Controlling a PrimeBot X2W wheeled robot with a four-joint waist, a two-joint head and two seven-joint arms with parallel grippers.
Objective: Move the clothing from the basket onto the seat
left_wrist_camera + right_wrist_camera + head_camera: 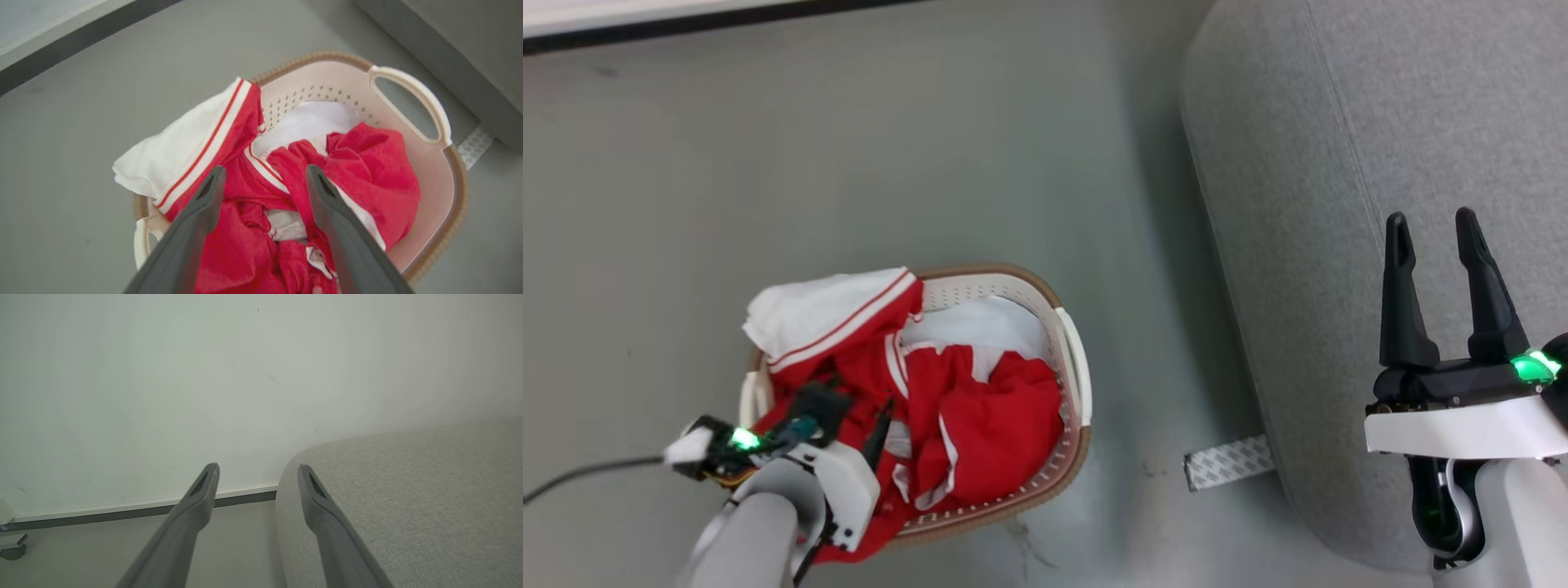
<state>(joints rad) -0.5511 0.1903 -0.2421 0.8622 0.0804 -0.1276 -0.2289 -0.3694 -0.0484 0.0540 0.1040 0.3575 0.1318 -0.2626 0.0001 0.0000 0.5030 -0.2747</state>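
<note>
The basket (1005,273) (408,81) stands on the floor left of the seat (1380,122) (408,490). The clothing (980,416) (367,163), red with white panels and striped trim, fills the basket, and one white part hangs over its far left rim. My left gripper (849,412) (264,171) hangs open just above the pile with nothing between its fingers. My right gripper (1431,219) (257,468) is open and holds nothing; it hovers over the seat's left edge, fingers pointing toward the wall.
A pale white piece of clothing shows at the basket's back. A patterned strip (1229,461) lies on the grey floor by the seat's base. A dark cable (588,474) trails left. A wall with a dark baseboard (686,20) runs along the far side.
</note>
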